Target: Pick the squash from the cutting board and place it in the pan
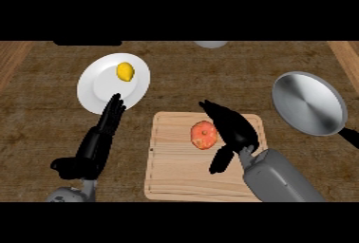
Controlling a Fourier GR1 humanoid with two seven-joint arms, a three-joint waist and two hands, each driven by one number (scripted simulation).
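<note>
- While the right robot hand (231,128) hangs over the cutting board (179,175), the squash (203,135) is still lying on the board, a bit up from the board's middle.
- That squash is a round orange-pink thing, and it sits right at the 9 o'clock side of the right robot hand. The dark fingers (214,110) stretch up past it toward 11 o'clock and the thumb (222,160) points down toward 6, so it's spread out and released, not wrapped around anything. Can't tell if the palm edge actually touches the squash, they overlap from this angle.
- Pan (308,102) is off at 2 o'clock from the board, well apart from it, round and shiny grey, dark handle (348,137) running off toward 4 o'clock. Nothing in it that I can see.
- Left robot hand (101,137) is at 9 o'clock from the board, fingers straight and pointing up, tips overlapping the lower rim of the white plate (101,85). Also released, holding nothing.
- Plate has a small yellow fruit (125,71) on it, looks like a lemon, up at 11 o'clock from the board.
- Everything's on a brownish table (210,76).
</note>
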